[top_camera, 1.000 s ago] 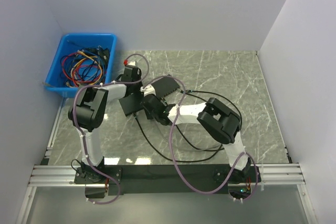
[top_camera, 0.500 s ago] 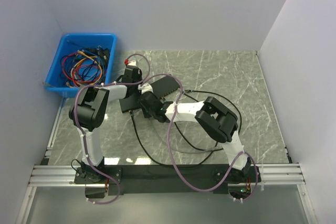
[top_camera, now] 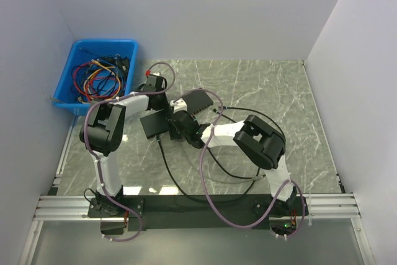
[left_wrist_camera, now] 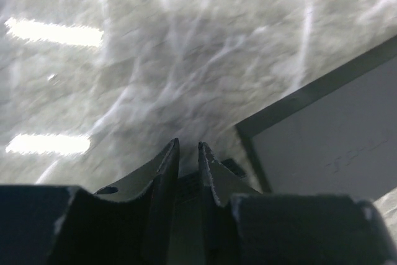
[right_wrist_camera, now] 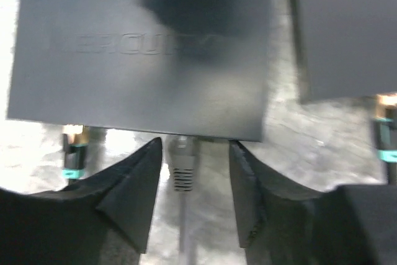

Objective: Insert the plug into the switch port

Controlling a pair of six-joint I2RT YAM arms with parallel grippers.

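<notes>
The switch (right_wrist_camera: pixel 142 48) is a flat dark box with faint lettering, lying on the marble in front of my right gripper (right_wrist_camera: pixel 196 143). A grey plug (right_wrist_camera: pixel 184 161) sits at the port in its near edge, its cable trailing back between my fingers. The right jaws stand open on either side of the plug and do not touch it. From above, the switch (top_camera: pixel 154 125) lies mid-left, with my right gripper (top_camera: pixel 177 124) at its right end. My left gripper (top_camera: pixel 157 93) hovers by its far edge. The left gripper (left_wrist_camera: pixel 186 146) shows a narrow gap with nothing in it.
A second dark switch (top_camera: pixel 197 100) lies just right of the first and also shows as the second switch (right_wrist_camera: pixel 347 29). Teal-booted plugs (right_wrist_camera: pixel 73 161) sit in other ports. A blue bin (top_camera: pixel 69 82) of cables stands at the back left. Black cable (top_camera: pixel 180 181) loops over the near table.
My right jaws have opened off the plug, which stays at the switch's edge. My left jaws have parted slightly. Both wrists shifted a little near the switch.
</notes>
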